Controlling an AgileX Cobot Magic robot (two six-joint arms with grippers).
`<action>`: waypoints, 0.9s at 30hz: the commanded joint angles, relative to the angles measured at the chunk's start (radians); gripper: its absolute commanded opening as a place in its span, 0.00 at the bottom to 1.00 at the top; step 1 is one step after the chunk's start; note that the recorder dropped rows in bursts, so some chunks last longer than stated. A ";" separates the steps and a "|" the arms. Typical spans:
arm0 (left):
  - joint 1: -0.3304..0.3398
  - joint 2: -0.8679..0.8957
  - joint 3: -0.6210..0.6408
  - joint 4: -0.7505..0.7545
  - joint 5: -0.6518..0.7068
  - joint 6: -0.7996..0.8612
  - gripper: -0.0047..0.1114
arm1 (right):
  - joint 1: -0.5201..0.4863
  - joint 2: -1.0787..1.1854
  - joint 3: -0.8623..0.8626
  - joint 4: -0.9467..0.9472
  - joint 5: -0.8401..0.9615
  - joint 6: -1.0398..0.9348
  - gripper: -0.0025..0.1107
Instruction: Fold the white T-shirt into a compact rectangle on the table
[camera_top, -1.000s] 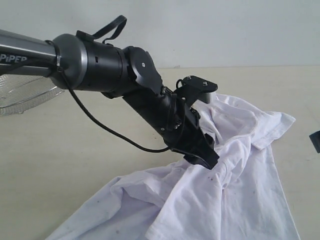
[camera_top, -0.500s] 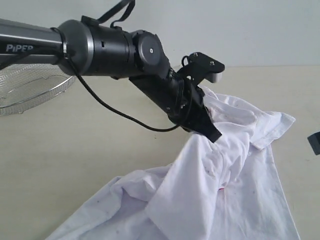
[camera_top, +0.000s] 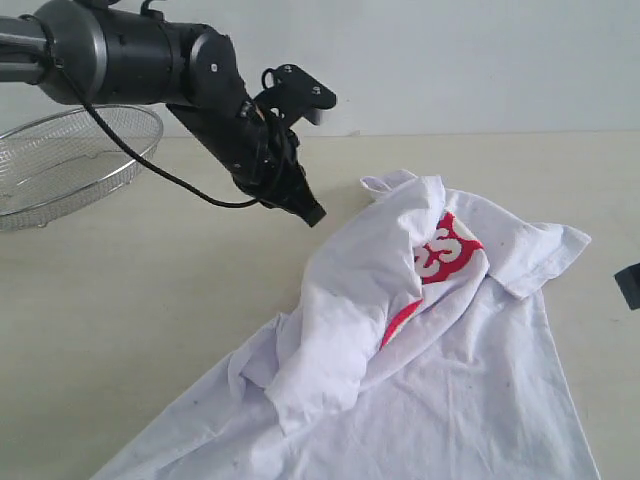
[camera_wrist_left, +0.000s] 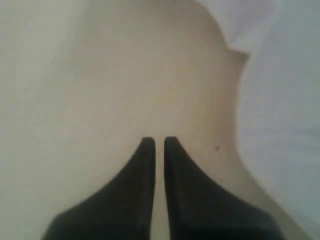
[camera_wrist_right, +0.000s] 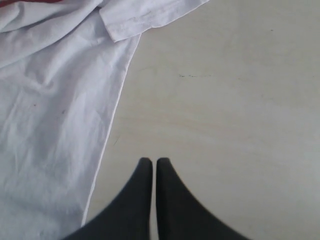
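Note:
The white T-shirt (camera_top: 470, 380) lies crumpled on the table (camera_top: 150, 300), with one flap thrown over its middle and part of the red lettering (camera_top: 445, 250) showing. My left gripper (camera_top: 312, 215) hangs above bare table just left of the shirt, shut and empty. In the left wrist view its jaws (camera_wrist_left: 156, 141) are together over beige table, with the blurred shirt (camera_wrist_left: 285, 100) to one side. My right gripper (camera_wrist_right: 151, 161) is shut over bare table beside the shirt's hem (camera_wrist_right: 45, 125). Only a dark corner of it (camera_top: 630, 283) shows in the exterior view.
A round wire-mesh basket (camera_top: 70, 160) stands at the far left of the table, behind the left arm (camera_top: 140, 55). A black cable (camera_top: 150, 160) loops under that arm. A pale wall runs along the table's far edge.
My left gripper let go of the shirt fold it had lifted, shut, and pulled back up and to the left. The fold dropped onto the shirt, baring red print.

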 joint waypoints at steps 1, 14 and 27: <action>0.029 -0.011 -0.028 -0.001 0.024 -0.012 0.08 | -0.001 -0.005 -0.003 -0.001 -0.029 0.000 0.02; 0.031 0.004 -0.033 -0.276 0.351 0.025 0.17 | -0.001 -0.005 -0.003 -0.003 -0.044 -0.009 0.02; 0.013 0.139 -0.035 -0.459 0.575 0.060 0.39 | -0.001 -0.005 -0.003 -0.001 -0.027 -0.035 0.02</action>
